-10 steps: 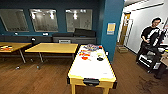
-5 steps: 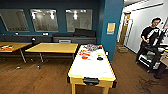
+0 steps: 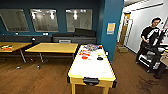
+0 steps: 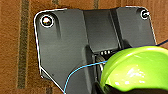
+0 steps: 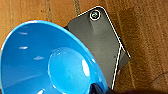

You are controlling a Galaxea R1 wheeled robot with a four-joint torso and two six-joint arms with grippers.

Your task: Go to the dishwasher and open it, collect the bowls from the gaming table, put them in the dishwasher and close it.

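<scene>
Wooden flooring is seen around the gaming table's white surface ahead, while a green bowl is seen close at the left tool and a blue bowl at the right, neither tool's opening being discernible.

White-topped gaming table (small items aboard)
</scene>
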